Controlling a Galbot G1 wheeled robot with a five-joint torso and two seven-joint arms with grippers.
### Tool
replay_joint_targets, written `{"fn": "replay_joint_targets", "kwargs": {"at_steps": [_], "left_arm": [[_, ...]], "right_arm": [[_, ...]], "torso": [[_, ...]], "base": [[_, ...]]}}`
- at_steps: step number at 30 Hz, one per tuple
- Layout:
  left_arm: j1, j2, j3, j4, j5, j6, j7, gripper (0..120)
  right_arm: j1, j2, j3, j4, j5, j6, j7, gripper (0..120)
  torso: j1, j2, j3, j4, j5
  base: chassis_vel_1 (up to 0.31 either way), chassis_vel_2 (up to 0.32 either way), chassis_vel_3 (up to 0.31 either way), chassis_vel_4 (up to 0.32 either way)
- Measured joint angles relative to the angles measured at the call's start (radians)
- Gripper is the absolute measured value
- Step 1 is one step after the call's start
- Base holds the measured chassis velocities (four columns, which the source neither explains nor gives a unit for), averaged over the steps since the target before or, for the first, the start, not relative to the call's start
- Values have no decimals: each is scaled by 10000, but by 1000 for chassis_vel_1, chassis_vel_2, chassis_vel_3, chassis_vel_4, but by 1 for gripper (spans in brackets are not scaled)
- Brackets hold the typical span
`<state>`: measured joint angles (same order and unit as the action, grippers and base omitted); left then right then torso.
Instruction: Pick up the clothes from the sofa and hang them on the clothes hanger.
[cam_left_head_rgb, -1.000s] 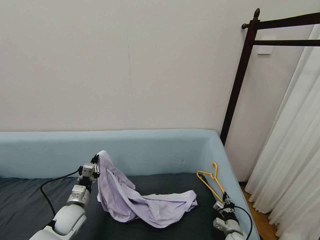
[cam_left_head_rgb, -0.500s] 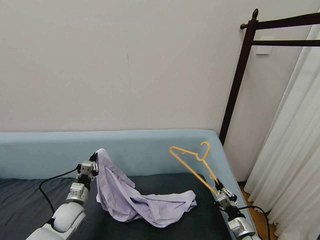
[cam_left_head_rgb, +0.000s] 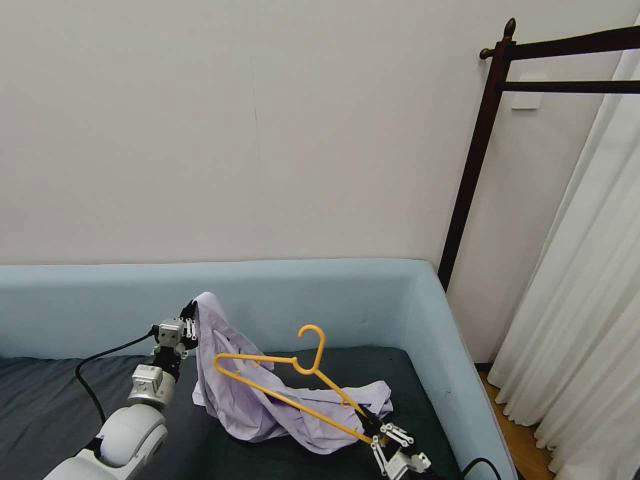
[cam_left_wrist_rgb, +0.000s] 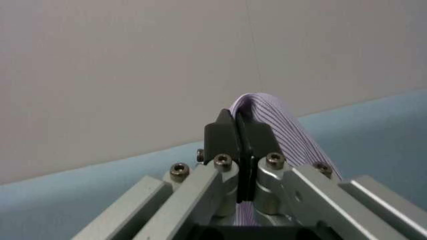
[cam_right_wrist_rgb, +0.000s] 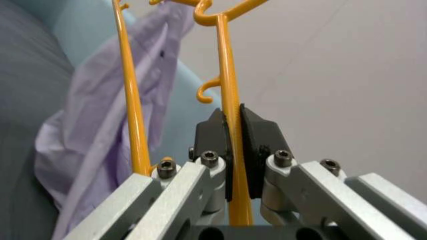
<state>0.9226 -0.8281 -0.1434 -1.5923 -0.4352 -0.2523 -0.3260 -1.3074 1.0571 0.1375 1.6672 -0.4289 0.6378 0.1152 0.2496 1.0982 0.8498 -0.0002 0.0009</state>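
Two grippers, one shirt, one hanger: count at the sofa

- Grippers, 2. I read the left gripper (cam_left_head_rgb: 186, 322) as raised above the left part of the seat, in front of the sofa back. In the left wrist view its pads (cam_left_wrist_rgb: 235, 137) are pressed together on a fold of striped fabric. The right gripper (cam_left_head_rgb: 380, 438) is raised well above the right part of the seat, pinching the hanger's end. In the right wrist view the pads (cam_right_wrist_rgb: 233, 145) clamp one orange bar.
- Shirt, 1. The lavender striped shirt (cam_left_head_rgb: 260, 410) has its top corner held up by the left gripper. The rest trails down and to the right onto the dark cushion.
- Hanger, 1. The orange hanger (cam_left_head_rgb: 316, 370) slants from the right gripper up and leftward across the shirt, hook uppermost.
- Clothes rack, 1. The dark wooden clothes rack (cam_left_head_rgb: 477, 160) stands right of the sofa, with one white curtain (cam_left_head_rgb: 590, 330) beyond it.

Change in half a second: the hanger stood high by the sofa's right arm and now lies swung left over the shirt. The right gripper has come left and higher. The left gripper and the shirt's raised corner are unmoved.

Container: the light blue sofa (cam_left_head_rgb: 330, 300), 1, holds the shirt's trailing part on its seat.
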Motion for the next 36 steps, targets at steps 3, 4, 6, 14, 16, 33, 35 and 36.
{"fn": "replay_joint_targets", "kwargs": {"at_steps": [3, 4, 6, 14, 16, 33, 35, 36], "left_arm": [[114, -3, -103, -126, 25, 0, -33, 0], [146, -12, -134, -160, 34, 0, -48, 0], [257, -88, -222, -341, 98, -2, -114, 0], [578, -308, -269, -918, 264, 113, -230, 0], [601, -314, -256, -990, 280, 138, -246, 0], [686, -240, -182, -1226, 367, 221, -298, 0], [730, -243, -165, -1321, 371, 220, -298, 0], [785, -262, -158, -1402, 376, 219, -298, 0]], "right_arm": [[-203, 4, -87, 192, -246, 214, -74, 4], [-252, 10, -123, 204, -362, 236, -69, 4], [-280, 110, -348, -19, -1024, 242, 253, 4], [420, 995, -1138, -1247, -3608, -612, 2690, 4], [510, 1140, -1232, -1370, -3940, -837, 3068, 4], [557, 1571, -1383, -1688, -5373, -3752, 5200, 4], [535, 1554, -1398, -1646, -5215, -3841, 5200, 4], [559, 1598, -1422, -1673, -5168, -3855, 5199, 4]], "torso": [[0, 0, 0, -1, -1], [0, 0, 0, -1, 0], [-1, 0, 0, -3, -2], [1, -1, 1, -1, 1], [1, -1, 1, -1, 1], [2, -2, 1, -2, 0], [2, -2, 1, -4, 0], [1, -2, 1, -5, 0]], "base": [[0, 0, 0, 0], [0, 0, 0, 0], [0, 0, 0, 0], [0, 0, 0, 0], [0, 0, 0, 0], [0, 0, 0, 0], [0, 0, 0, 0], [0, 0, 0, 0]]}}
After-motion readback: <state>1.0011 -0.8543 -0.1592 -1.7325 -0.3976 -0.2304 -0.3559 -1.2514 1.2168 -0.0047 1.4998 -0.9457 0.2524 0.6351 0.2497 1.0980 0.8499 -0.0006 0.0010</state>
